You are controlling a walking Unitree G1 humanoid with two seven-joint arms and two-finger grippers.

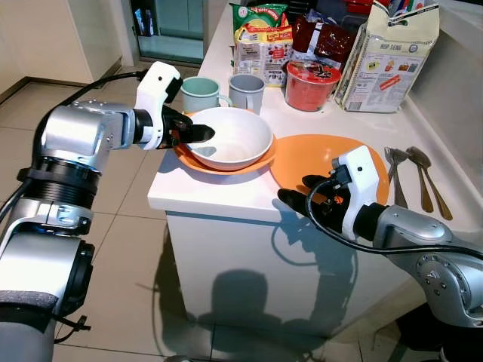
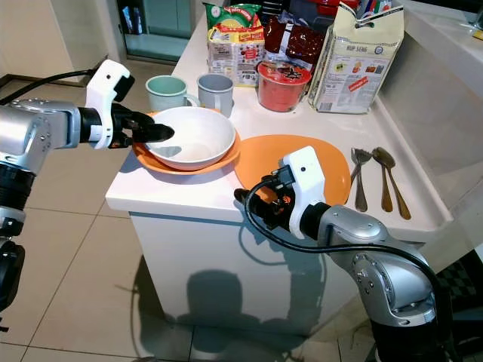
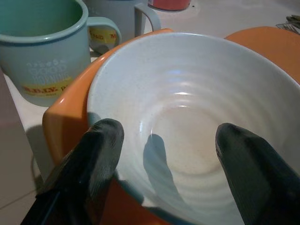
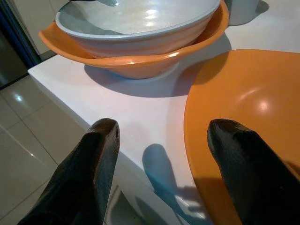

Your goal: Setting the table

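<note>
Left end effector (image 1: pixel 198 134) astride bowl (image 1: pixel 234 139) rim

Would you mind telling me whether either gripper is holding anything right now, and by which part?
Nothing is held. The left gripper is open, fingers straddling the near rim of the white bowl; the right gripper is open by the orange plate edge.

The white bowl (image 1: pixel 230 139) hides most of the orange bowl (image 1: pixel 260 161) beneath it (only the rim shows).
</note>
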